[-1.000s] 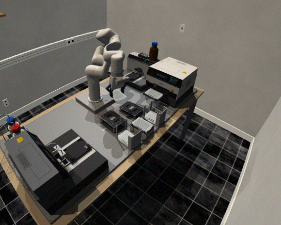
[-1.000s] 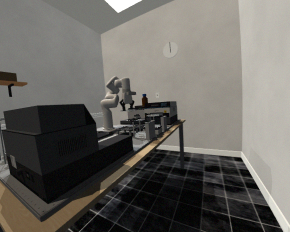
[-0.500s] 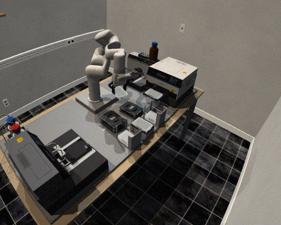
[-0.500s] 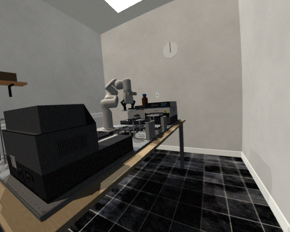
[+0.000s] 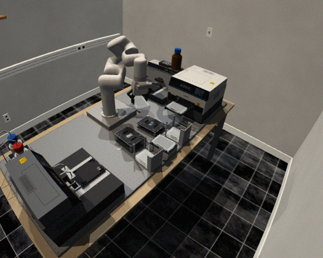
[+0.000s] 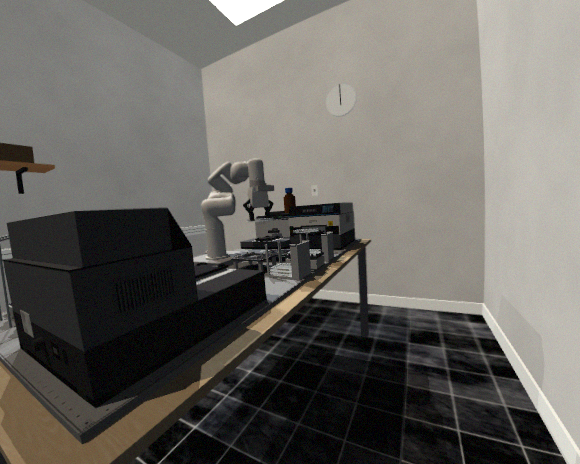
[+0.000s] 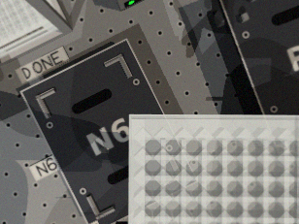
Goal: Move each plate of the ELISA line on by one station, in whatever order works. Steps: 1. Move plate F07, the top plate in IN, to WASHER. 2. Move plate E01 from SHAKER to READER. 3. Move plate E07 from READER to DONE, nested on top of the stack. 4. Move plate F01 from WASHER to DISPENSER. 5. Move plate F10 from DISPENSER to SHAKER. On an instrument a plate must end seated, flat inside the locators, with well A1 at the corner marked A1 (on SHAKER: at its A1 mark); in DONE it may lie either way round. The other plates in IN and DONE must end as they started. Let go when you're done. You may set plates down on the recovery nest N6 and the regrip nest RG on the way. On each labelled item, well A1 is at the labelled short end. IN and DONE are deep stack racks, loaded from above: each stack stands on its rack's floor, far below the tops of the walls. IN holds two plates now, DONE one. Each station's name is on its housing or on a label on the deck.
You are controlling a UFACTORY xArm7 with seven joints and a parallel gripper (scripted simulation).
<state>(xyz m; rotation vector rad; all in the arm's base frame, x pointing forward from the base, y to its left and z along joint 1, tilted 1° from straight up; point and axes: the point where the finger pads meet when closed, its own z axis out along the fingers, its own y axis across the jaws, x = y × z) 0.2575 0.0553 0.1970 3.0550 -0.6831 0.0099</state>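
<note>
The long table (image 5: 120, 211) carries a dark hooded machine (image 5: 37, 192) at its near end and a white box-shaped instrument (image 5: 198, 83) at its far end. The white arm (image 5: 112, 80) reaches out over the deck between them. Its gripper (image 6: 259, 214) is clamped on a clear well plate (image 7: 218, 169), held in the air above the deck. Below the plate lies the black nest marked N6 (image 7: 78, 125), beside a DONE label (image 7: 43, 65).

1. A white well plate (image 7: 214, 169) hangs level above the deck, clamped in the gripper (image 5: 136, 98), partly overlapping the dark N6 nest (image 7: 83, 130).
2. Its round wells show grey in neat rows.
3. The N6 nest carries no plate.
</note>
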